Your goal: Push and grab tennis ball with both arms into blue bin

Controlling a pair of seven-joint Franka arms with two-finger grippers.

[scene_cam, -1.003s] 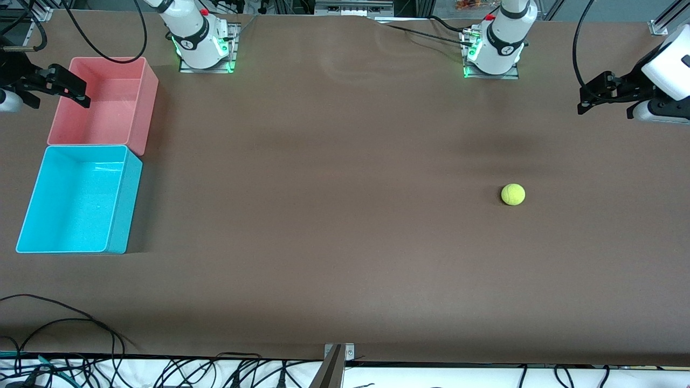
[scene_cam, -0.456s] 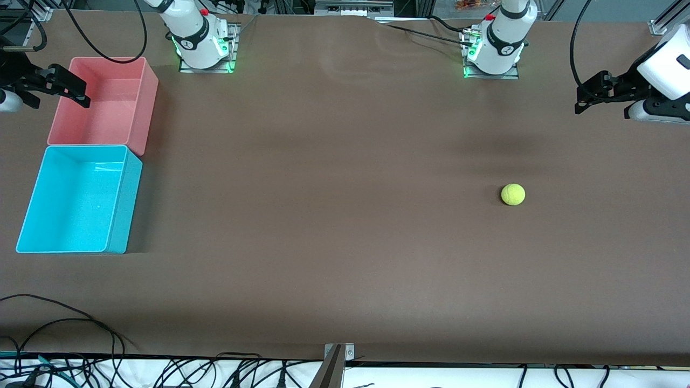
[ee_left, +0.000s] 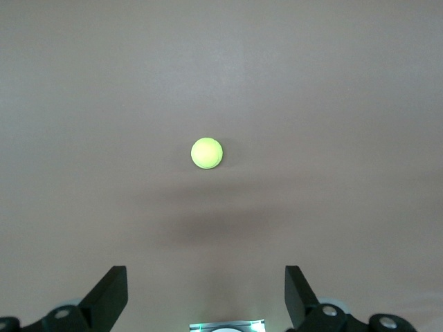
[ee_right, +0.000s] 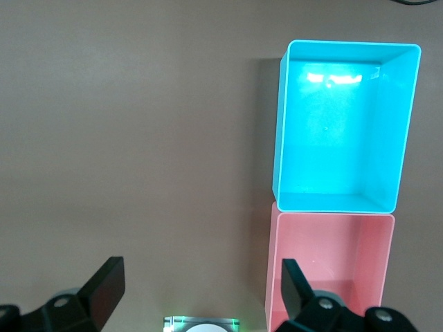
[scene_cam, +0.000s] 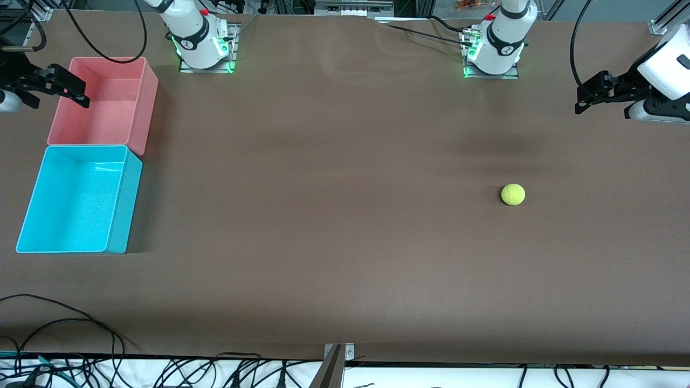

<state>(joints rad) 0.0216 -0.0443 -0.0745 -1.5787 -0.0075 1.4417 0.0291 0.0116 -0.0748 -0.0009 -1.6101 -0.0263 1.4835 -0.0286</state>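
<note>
front view: tennis ball [scene_cam: 512, 194] on bare table [scene_cam: 334, 215], toward left arm's end; blue bin [scene_cam: 81, 199] toward right arm's end, touching pink bin [scene_cam: 105, 102]; left gripper [scene_cam: 587, 99] and right gripper [scene_cam: 67, 89] raised, arms cut off by frame.
left wrist view: fingers [ee_left: 111, 294] spread wide, empty, tips only; ball apart.
right wrist view: fingers [ee_right: 104, 287] wide, empty; pink bin partly cut off.

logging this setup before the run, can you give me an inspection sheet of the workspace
surface: brown table, flat.
job's things: tennis ball lies alone toward the left arm's end; blue bin sits empty at the right arm's end.
clutter: pink bin, empty, touching the blue bin, farther from the front camera.
grippers: left gripper up over the table edge, jaws open; right gripper over the pink bin's rim, jaws open.
cables: black loops at the near edge.
surroundings: metal framing and gear past the far edge.
</note>
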